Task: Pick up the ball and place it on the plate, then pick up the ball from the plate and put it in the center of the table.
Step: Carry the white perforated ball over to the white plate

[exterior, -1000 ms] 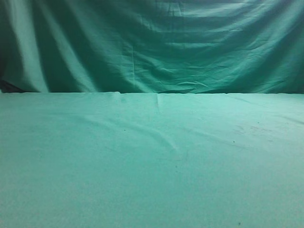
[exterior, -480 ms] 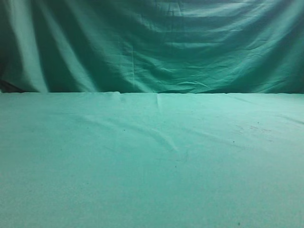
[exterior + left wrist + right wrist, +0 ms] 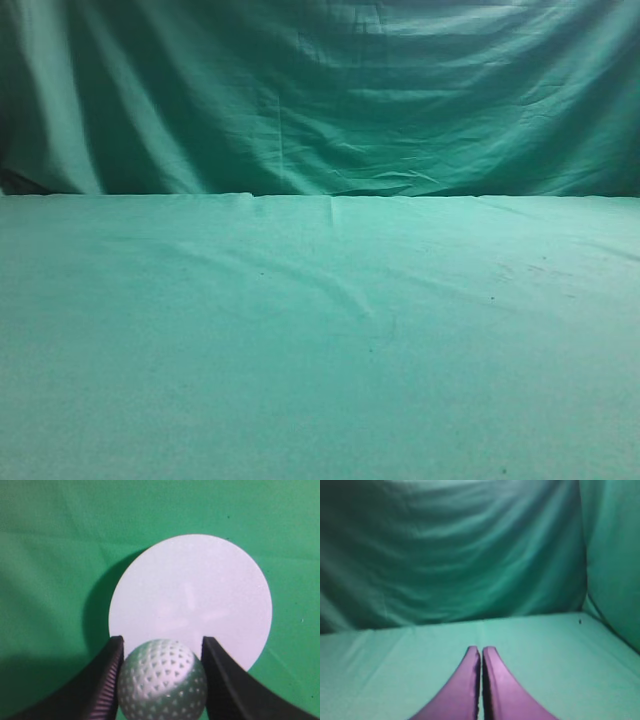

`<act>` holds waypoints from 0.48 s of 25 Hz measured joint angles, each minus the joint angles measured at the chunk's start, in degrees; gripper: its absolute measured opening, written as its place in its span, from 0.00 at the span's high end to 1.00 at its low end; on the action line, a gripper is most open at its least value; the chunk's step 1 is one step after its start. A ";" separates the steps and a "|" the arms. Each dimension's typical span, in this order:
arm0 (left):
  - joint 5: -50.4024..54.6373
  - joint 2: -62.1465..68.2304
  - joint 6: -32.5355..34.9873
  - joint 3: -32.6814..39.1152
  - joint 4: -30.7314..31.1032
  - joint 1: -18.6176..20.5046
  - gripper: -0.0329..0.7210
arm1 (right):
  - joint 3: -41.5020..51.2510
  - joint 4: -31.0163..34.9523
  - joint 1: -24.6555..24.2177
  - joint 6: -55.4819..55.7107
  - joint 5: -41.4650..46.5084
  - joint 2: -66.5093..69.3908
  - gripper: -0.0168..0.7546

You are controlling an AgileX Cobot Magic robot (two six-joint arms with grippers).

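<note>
In the left wrist view the white dimpled ball sits between my left gripper's two black fingers, which are shut on it. It hangs over the near edge of the round white plate, which lies on the green table cloth. In the right wrist view my right gripper is shut and empty, its fingers pressed together above the table. The exterior view shows only the table; no arm, ball or plate is in it.
A darker green draped curtain hangs behind the table's far edge, and also shows in the right wrist view. The plate casts a shadow to its left.
</note>
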 joint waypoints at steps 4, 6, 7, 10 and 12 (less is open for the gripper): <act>0.00 0.00 0.00 0.00 0.25 0.00 0.55 | -0.47 0.12 0.00 -0.13 -5.78 0.00 0.98; 0.00 0.00 0.05 0.00 0.27 0.00 0.55 | -3.95 -0.37 0.00 -1.38 -2.16 1.11 0.98; 0.00 0.00 0.05 0.00 0.27 0.00 0.55 | -6.83 -0.51 0.00 -1.93 1.76 2.80 0.98; 0.00 0.00 0.05 0.00 0.36 0.00 0.55 | -16.19 -0.25 0.00 -1.42 18.75 10.12 0.98; 0.00 0.00 0.05 0.00 0.36 0.00 0.55 | -21.43 -0.01 0.00 -0.38 29.75 15.59 0.98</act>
